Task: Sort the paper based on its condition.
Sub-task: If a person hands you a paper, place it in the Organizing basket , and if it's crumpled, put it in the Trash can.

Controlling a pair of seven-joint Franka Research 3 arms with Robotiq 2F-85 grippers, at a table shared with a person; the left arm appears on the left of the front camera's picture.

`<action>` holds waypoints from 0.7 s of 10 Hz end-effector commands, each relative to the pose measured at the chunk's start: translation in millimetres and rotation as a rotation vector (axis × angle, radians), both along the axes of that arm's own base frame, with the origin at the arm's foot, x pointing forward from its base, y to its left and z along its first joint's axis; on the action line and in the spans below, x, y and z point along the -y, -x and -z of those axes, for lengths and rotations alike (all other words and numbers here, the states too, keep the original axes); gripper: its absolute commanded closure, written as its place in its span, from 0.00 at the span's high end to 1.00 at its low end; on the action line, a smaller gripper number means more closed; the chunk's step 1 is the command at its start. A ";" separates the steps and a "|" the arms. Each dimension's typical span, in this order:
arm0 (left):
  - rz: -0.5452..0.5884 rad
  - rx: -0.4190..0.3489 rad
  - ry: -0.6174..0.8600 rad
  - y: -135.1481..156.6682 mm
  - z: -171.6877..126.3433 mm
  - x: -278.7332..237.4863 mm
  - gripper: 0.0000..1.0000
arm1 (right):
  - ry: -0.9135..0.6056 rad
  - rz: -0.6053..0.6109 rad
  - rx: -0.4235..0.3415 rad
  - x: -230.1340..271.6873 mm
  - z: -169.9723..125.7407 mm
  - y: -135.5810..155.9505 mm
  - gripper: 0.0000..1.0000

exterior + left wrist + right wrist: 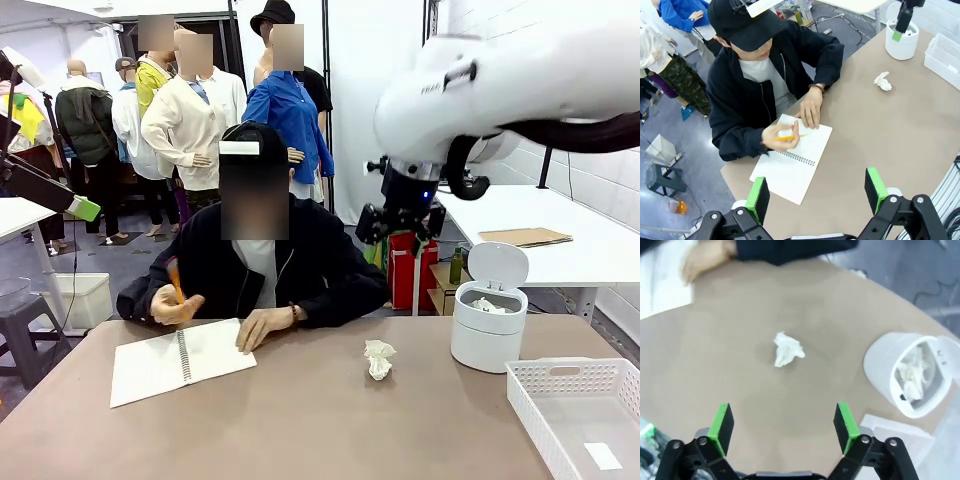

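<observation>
Here, table (300, 420): brown, person seated at far side.
Notebook (175, 362): spiral-bound, lying open under person's hands.
Basket (560, 375): white, right edge.
Bin (487, 335): lid up, crumpled paper inside.
Right gripper (782, 427): jaws wide, holding nothing, above table.
Left gripper (816, 192): jaws wide, holding nothing.
Paper (379, 358): crumpled, mid-table, between notebook and bin.

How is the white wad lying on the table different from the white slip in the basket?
The paper wad is crumpled and lumpy; the slip is flat and smooth. The wad lies loose on the bare brown table, near the middle; the slip lies inside the white basket at the table's right end. The wad has a ragged outline; the slip is a neat rectangle. Both are small and white, and neither is being touched.
</observation>
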State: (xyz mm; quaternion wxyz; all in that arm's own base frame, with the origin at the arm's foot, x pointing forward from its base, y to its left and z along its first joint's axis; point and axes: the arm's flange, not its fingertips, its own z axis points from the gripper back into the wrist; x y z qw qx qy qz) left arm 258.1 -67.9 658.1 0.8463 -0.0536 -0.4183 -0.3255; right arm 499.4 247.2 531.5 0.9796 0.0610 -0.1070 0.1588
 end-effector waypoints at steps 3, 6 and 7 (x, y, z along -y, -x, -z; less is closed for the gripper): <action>-0.002 0.000 0.001 -0.3 -0.3 -0.5 1.00 | 0.112 0.146 -0.106 -23.8 53.4 -30.2 1.00; -0.002 0.000 0.001 -0.3 -0.3 -0.5 1.00 | 0.080 0.142 -0.129 -32.1 93.0 -24.3 1.00; -0.002 0.000 0.001 -0.3 -0.3 -0.5 1.00 | 0.095 0.140 -0.133 -22.8 85.5 -26.8 1.00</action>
